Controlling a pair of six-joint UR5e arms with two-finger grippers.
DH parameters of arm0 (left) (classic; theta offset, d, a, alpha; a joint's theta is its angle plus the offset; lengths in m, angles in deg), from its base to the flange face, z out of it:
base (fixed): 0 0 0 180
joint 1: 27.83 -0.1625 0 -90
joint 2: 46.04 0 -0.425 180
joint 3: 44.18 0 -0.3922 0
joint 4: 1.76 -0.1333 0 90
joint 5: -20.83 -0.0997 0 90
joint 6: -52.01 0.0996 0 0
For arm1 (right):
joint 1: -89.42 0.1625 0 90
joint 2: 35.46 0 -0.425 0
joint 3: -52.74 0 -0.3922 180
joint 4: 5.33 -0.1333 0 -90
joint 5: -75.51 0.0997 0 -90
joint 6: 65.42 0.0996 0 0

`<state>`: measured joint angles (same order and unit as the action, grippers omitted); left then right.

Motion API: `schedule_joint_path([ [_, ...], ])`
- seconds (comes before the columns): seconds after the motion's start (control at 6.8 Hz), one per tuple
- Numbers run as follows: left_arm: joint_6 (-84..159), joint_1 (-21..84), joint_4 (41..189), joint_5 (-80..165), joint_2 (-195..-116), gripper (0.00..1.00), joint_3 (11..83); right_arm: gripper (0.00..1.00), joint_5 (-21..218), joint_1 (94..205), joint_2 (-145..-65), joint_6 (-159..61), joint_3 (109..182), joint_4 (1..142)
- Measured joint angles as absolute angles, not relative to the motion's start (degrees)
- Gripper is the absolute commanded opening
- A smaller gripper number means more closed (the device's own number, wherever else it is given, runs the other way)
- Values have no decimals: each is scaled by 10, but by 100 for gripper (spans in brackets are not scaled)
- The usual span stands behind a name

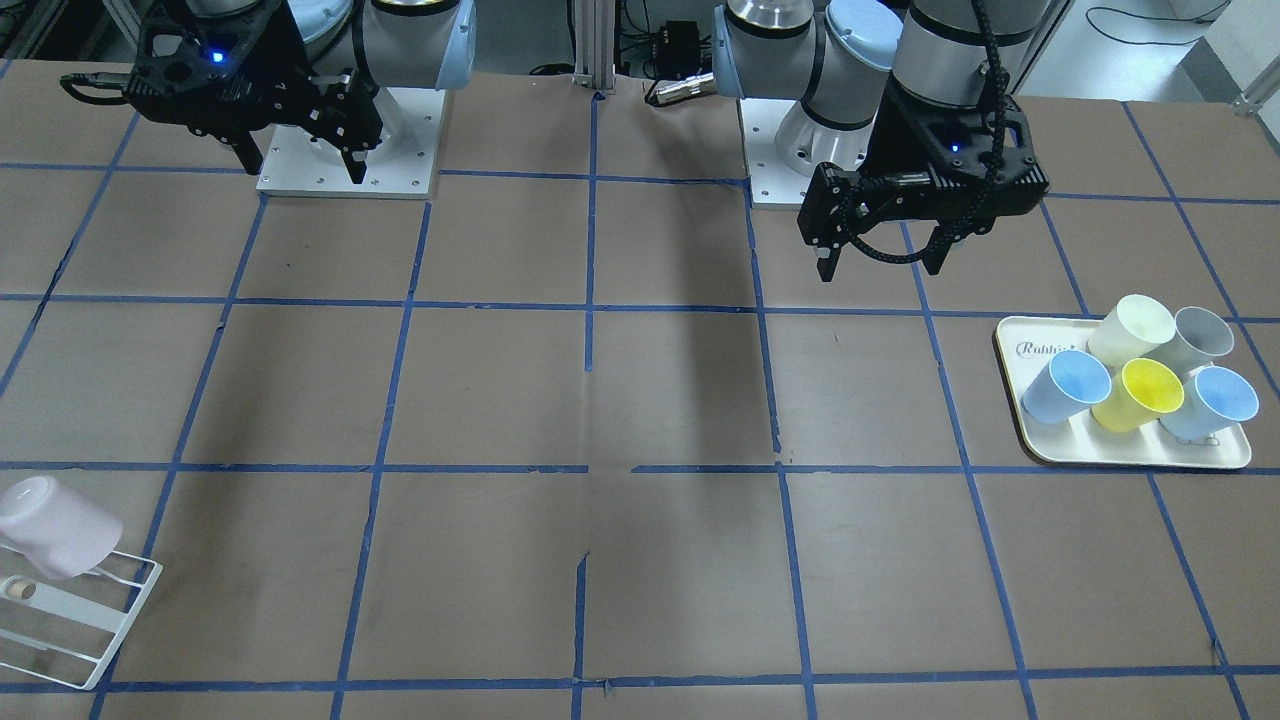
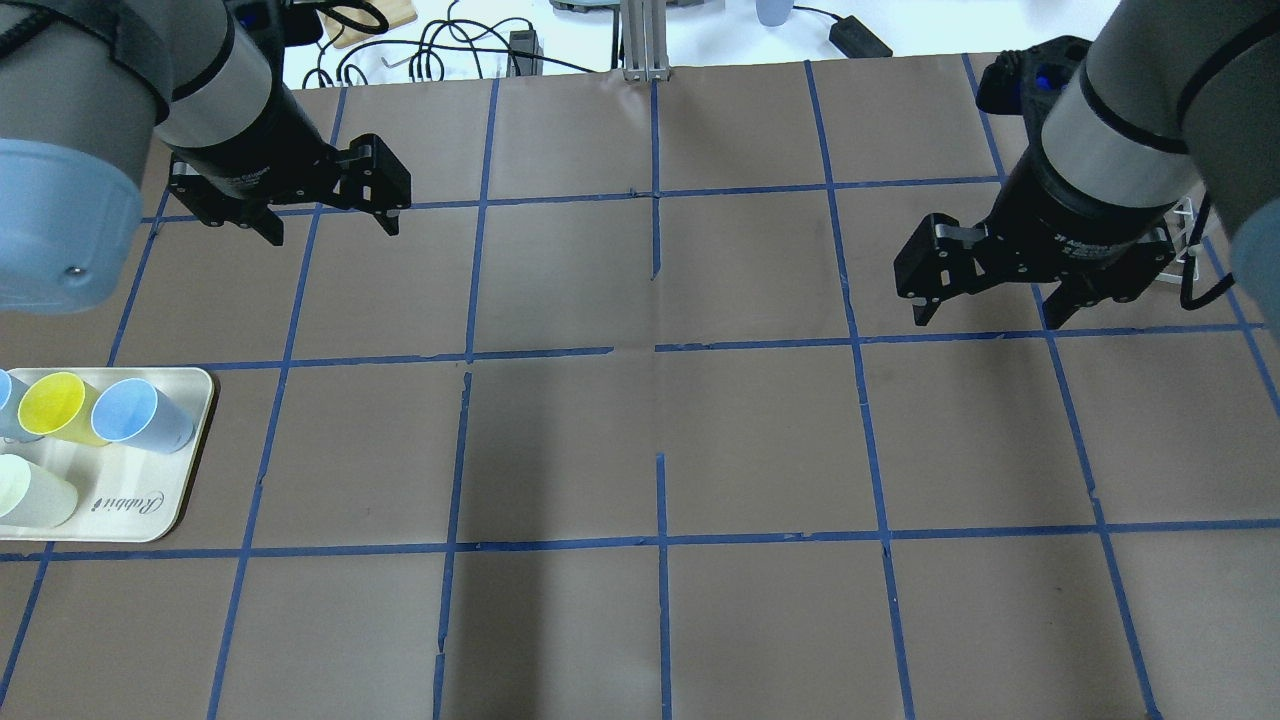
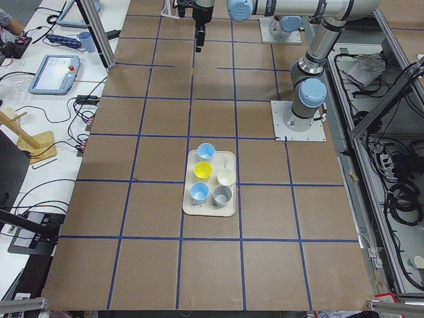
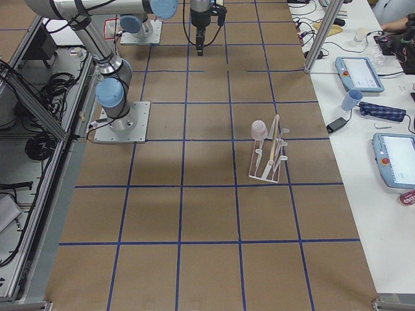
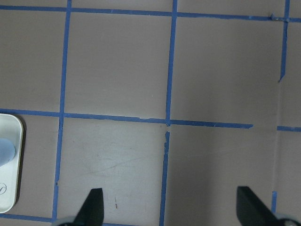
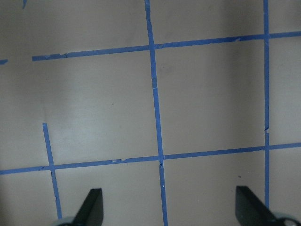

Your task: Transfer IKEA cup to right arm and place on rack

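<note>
While the left pincer (image 1: 880, 265) and right pincer (image 1: 303, 165) are held released, the IKEA cup (image 1: 50, 525) is seated on the rack (image 1: 75, 625), at 8 o'clock in the front-facing view.

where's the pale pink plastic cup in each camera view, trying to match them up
Exterior front-facing: pale pink plastic cup at lower left, tipped on the white wire rack.
Overhead exterior: not visible; the right arm blocks that area.
Exterior left: not visible.
Exterior right: near centre, at the rack's far end.
Both wrist views: not in view.
Shared landmark: the rack.
</note>
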<state>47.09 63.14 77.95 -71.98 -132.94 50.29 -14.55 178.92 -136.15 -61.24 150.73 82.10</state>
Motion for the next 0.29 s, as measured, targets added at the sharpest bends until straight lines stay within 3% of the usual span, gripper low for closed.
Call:
schedule_joint_path([
  [0.29,471,631,780,-720,-1329,100,504,100,-146,1790,-1347,-611,1495,821],
])
